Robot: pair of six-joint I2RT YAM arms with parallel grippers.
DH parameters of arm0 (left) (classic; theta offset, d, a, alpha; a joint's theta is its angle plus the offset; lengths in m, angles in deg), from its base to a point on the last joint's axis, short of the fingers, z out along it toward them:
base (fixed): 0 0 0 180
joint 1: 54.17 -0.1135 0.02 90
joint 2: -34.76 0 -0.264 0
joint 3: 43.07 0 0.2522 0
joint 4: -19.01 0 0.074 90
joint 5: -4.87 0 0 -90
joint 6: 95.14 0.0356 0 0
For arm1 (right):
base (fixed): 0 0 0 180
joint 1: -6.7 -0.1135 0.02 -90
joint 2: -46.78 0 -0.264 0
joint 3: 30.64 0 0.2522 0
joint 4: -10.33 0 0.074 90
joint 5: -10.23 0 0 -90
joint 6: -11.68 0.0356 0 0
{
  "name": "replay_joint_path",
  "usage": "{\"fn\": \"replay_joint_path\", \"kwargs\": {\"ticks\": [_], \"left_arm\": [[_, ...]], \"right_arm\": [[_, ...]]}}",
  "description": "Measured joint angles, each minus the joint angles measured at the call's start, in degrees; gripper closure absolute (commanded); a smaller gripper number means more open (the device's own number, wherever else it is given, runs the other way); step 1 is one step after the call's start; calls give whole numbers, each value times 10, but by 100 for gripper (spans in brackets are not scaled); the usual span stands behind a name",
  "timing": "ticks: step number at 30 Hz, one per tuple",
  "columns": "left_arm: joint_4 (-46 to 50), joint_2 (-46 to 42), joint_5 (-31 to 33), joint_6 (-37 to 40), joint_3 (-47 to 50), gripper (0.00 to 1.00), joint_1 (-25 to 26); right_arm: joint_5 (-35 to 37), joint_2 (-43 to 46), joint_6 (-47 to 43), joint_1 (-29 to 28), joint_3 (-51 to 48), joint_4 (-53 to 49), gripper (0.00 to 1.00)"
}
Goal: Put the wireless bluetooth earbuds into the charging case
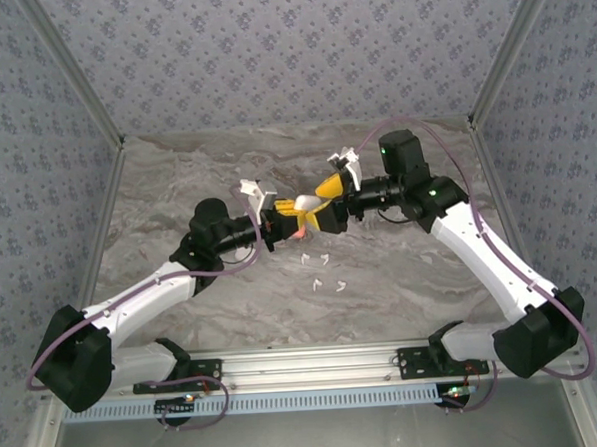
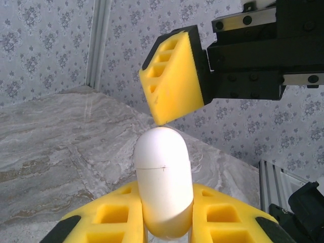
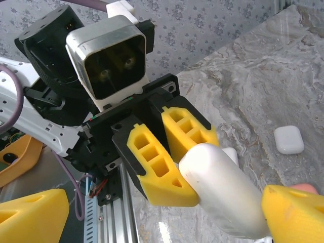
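Left wrist view showed the left end effector (image 2: 167, 223) pinching the shut charging case (image 2: 163, 172) clear of the bench (image 2: 50, 152), while the right end effector (image 1: 324, 198) stood spread with one finger (image 2: 174, 76) at the case's rounded top. The lid probably needed prising at the seam, with the pinch kept firm below that line. About four white earbuds (image 1: 314, 280) lay loose on the bench, too small to count surely, and a second case (image 3: 288, 139) lay there too.

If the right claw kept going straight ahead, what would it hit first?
The right gripper would meet the white charging case held by the left gripper, probably; depth is unclear.
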Motion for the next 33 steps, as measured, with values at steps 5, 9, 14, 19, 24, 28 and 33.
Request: {"fn": "replay_joint_path", "kwargs": {"ticks": [5,9,14,19,24,28,33], "left_arm": [[1,0,1,0,0,91,0],[22,-2,8,-6,0,91,0],[70,-28,30,-31,20,94,0],[157,-15,56,-66,30,95,0],[212,75,70,-113,30,95,0],[242,135,100,-150,30,95,-1],[240,149,139,-176,30,94,-5]], "right_arm": [[37,3,0,1,0,-4,0],[112,11,4,19,0,-5,0],[177,41,38,67,-28,20,0],[188,41,81,94,-70,40,0],[195,36,109,105,-86,47,0],[202,36,112,106,-86,48,0],[211,39,112,108,-86,48,0]]}}
